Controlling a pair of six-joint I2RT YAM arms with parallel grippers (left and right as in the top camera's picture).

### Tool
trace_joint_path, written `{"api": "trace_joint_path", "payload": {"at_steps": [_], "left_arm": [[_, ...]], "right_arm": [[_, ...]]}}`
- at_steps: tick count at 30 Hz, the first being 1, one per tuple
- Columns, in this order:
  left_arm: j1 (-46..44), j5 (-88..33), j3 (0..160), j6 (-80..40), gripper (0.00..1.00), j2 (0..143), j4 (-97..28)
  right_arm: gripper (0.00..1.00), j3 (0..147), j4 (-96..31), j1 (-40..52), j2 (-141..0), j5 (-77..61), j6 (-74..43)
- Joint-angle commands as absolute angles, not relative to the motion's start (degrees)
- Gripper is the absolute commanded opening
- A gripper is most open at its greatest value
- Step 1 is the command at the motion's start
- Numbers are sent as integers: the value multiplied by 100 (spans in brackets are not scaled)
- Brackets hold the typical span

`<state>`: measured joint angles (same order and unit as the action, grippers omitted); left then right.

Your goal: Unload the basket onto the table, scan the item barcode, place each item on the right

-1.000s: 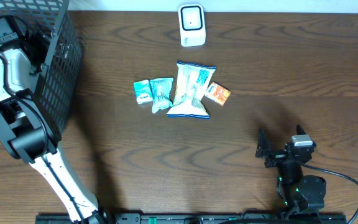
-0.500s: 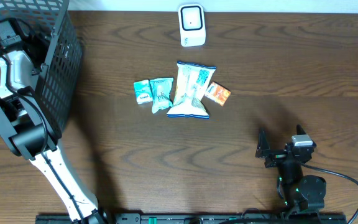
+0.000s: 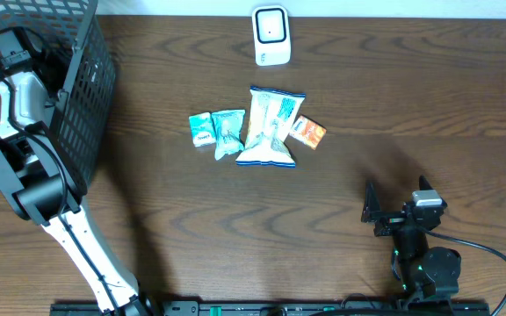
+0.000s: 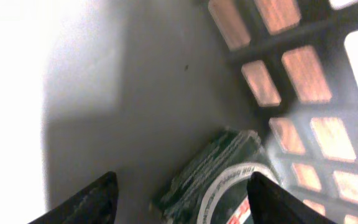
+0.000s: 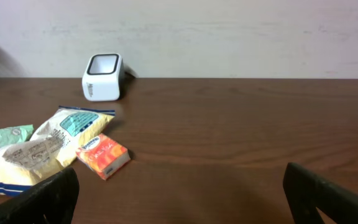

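My left gripper (image 4: 182,178) reaches down inside the black mesh basket (image 3: 86,79) at the table's left. Its jaws stand apart, either side of a dark green packet (image 4: 219,168) with a white ring and red print, lying on the basket floor. The right fingertip overlaps the packet's edge and the left one is clear of it. In the overhead view the basket wall hides the packet. The white scanner (image 3: 271,36) stands at the back centre. Near the front right, my right gripper (image 3: 393,204) is held above the table, open, holding nothing.
Two teal packets (image 3: 213,132), a white and blue bag (image 3: 271,127) and a small orange box (image 3: 307,132) lie in a row in front of the scanner. The basket's mesh wall (image 4: 303,68) rises close on the right of the left gripper.
The left arm has shifted slightly inside the basket. The right arm and the table items have not moved.
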<state>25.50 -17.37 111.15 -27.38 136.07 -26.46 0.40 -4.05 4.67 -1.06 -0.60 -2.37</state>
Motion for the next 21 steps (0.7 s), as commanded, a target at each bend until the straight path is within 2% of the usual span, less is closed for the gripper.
{"api": "trace_joint_path", "payload": {"at_steps": [1, 6, 9, 12, 17, 21], "left_arm": [[2591, -1756, 11089, -2482, 68, 13168, -2891], [2578, -1752, 11089, -1997, 69, 12549, -3061], [2578, -1732, 11087, -1970, 77, 12180, -3135], [2578, -1734, 11087, -1949, 81, 11883, -3267], [2578, -1680, 11087, -923, 81, 11767, -3527], [2578, -646, 11087, -78, 79, 11778, -4032]], "right_arm": [[99, 32, -429, 438, -86, -56, -294], [99, 32, -432, 438, -86, -56, -294], [99, 32, -429, 438, -86, -56, -294], [99, 32, -432, 438, -86, -56, -294], [99, 32, -429, 438, -86, -56, -294], [99, 32, -429, 438, -86, -56, -294]]}}
